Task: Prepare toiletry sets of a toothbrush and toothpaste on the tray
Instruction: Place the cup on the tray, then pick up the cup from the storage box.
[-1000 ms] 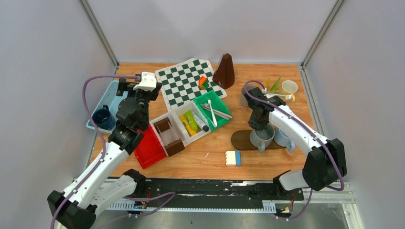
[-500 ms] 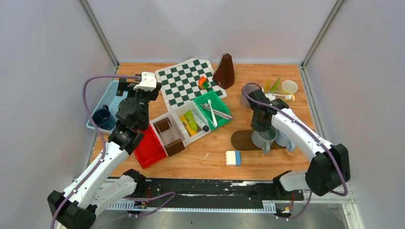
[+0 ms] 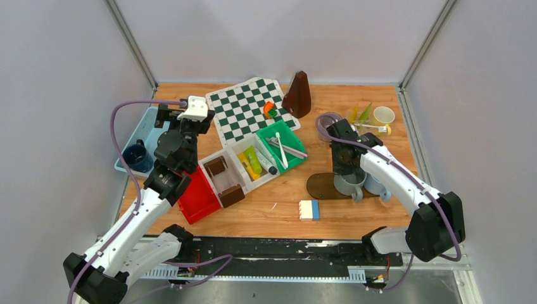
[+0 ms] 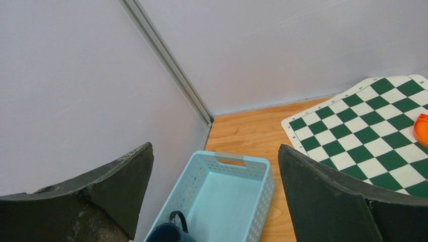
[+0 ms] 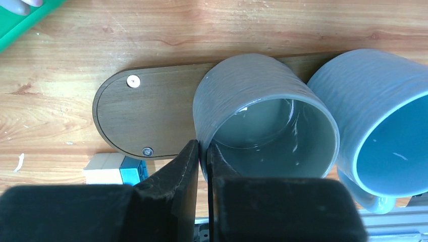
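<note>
My right gripper is shut on the near-left rim of a grey-green mug, one finger inside and one outside. The mug is over the right half of the brown oval tray, beside a light blue mug. Both mugs look empty in the right wrist view. A pale yellow mug, yellow and green tubes and a whitish toothbrush lie at the back right. My left gripper is open and empty above a light blue basket holding a dark blue mug.
A green bin with toothbrushes and a white bin with tubes sit mid-table, next to brown boxes and a red bin. A chessboard, a brown metronome and a blue-white block are nearby.
My right wrist has shifted slightly to the right and nearer over the tray, still gripping the grey-green mug's rim. The left arm has not moved.
</note>
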You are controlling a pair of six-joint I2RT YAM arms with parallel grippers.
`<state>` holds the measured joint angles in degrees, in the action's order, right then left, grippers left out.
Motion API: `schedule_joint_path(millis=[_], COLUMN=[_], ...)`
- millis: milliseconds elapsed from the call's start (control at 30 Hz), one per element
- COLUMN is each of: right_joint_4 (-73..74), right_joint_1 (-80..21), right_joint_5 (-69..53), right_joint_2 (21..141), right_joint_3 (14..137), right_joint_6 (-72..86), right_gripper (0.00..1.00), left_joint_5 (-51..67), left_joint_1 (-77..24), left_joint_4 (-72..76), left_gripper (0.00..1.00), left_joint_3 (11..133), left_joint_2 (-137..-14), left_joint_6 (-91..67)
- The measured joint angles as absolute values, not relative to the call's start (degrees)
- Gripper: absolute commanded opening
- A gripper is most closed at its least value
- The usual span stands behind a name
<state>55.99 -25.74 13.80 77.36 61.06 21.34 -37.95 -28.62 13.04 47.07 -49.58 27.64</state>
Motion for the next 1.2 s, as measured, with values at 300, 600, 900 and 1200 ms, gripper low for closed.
schedule_joint_path(millis=[300,600,900,1200], right_joint_4=[55.51,55.20,55.22,55.31], right_joint_1=[-25.74,-25.74,-25.74,-25.74], right_joint_5=[12.27,11.79,11.90,12.10], right_joint_2=[76.62,76.05,76.05,76.05], right_joint_3=[60.47,60.03,60.01,60.03], right_joint_6=[17.34,15.73,15.70,15.75], right_gripper=[0.00,0.00,0.00,0.00], left_joint_5=[-37.95,-37.93,-37.76,-37.74], left_joint_1=[-28.45,-28.38,-28.34,-28.23], left_joint_4=[13.08,13.10,13.10,13.10], left_gripper=[1.00,1.00,1.00,1.00], left_joint_3=[47.07,47.07,47.05,47.05], left_joint_2=[-49.58,-49.58,-49.58,-49.58], left_joint_6=[27.81,28.14,28.67,28.73])
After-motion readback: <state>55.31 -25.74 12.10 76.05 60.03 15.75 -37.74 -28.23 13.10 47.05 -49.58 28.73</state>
